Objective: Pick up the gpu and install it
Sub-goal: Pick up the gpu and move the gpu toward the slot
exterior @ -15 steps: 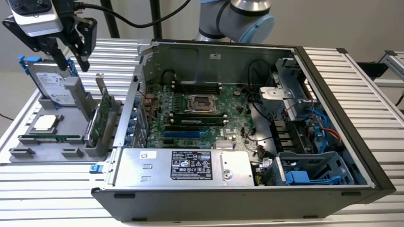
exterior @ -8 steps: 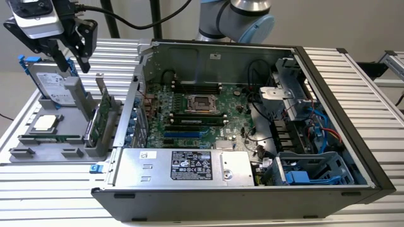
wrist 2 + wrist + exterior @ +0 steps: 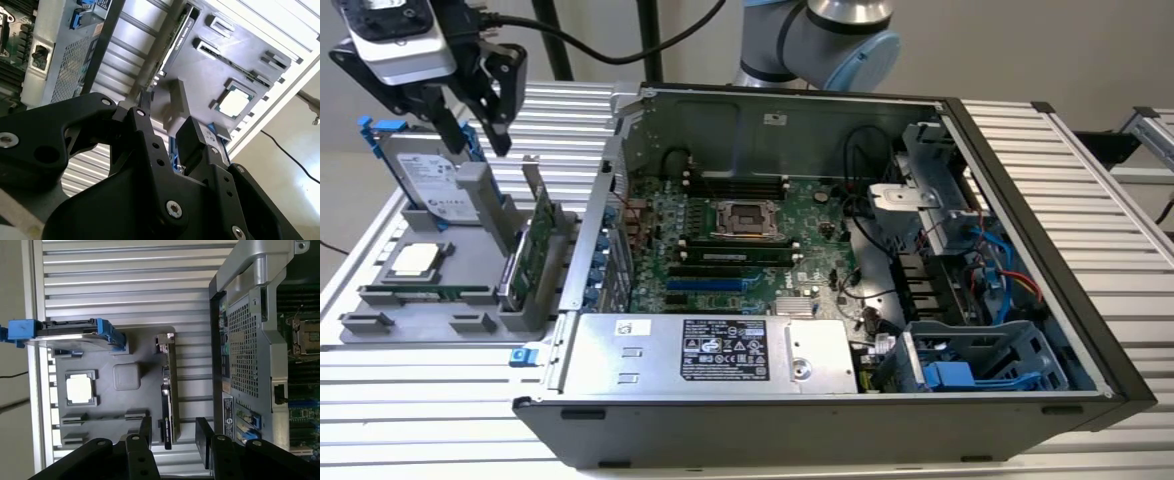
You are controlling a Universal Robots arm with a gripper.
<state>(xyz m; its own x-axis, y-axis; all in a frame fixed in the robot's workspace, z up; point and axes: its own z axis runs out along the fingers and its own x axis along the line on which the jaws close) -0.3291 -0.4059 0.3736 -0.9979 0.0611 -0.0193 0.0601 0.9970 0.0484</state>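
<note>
Gripper [image 3: 174, 424], black, two-fingered, jaws spread and empty, above upright silver-bracketed green circuit-board gpu [image 3: 169, 390]; best straddled squarely, centred.

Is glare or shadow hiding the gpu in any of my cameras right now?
No. First wrist view: the gpu stands evenly lit in the grey tray on the bright ribbed table. Second wrist view: the gripper is dark with its jaws open, and the table edge behind glares white. Exterior view: soft light, no hard shadow on the card; the case interior is dimmer.
</note>
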